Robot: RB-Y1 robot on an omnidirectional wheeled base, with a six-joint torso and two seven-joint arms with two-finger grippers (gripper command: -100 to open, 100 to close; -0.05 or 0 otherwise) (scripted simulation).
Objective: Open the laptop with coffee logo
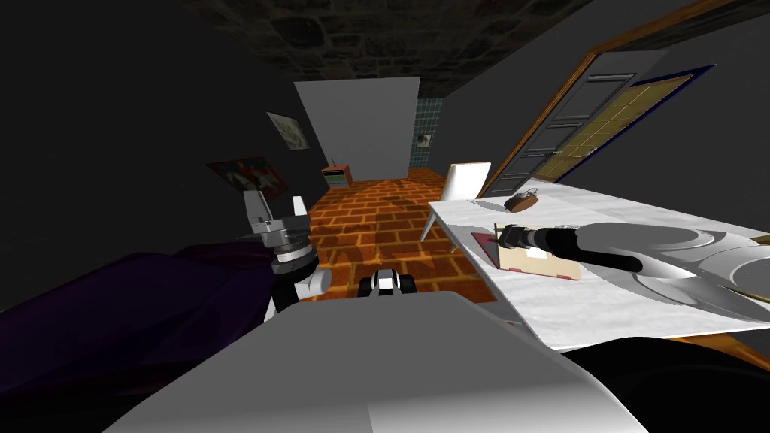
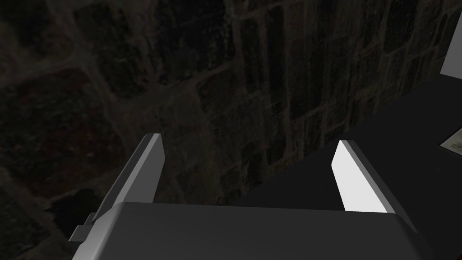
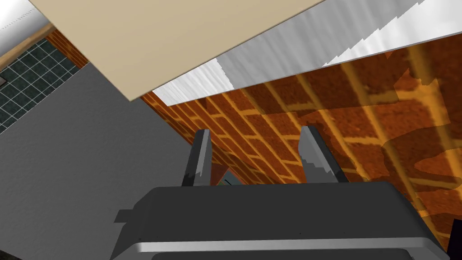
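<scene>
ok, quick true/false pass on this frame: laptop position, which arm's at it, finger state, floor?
1. The laptop sits on the white table. True.
2. The left gripper is at the laptop. False: it is raised off to the side, away from the table. The right gripper is the one at the laptop.
3. The right gripper is shut on the laptop. False: its fingers stand open with nothing between them.
4. A brown object lies on the table beyond the laptop. True.
5. The floor is grey carpet. False: it is orange brick.
</scene>
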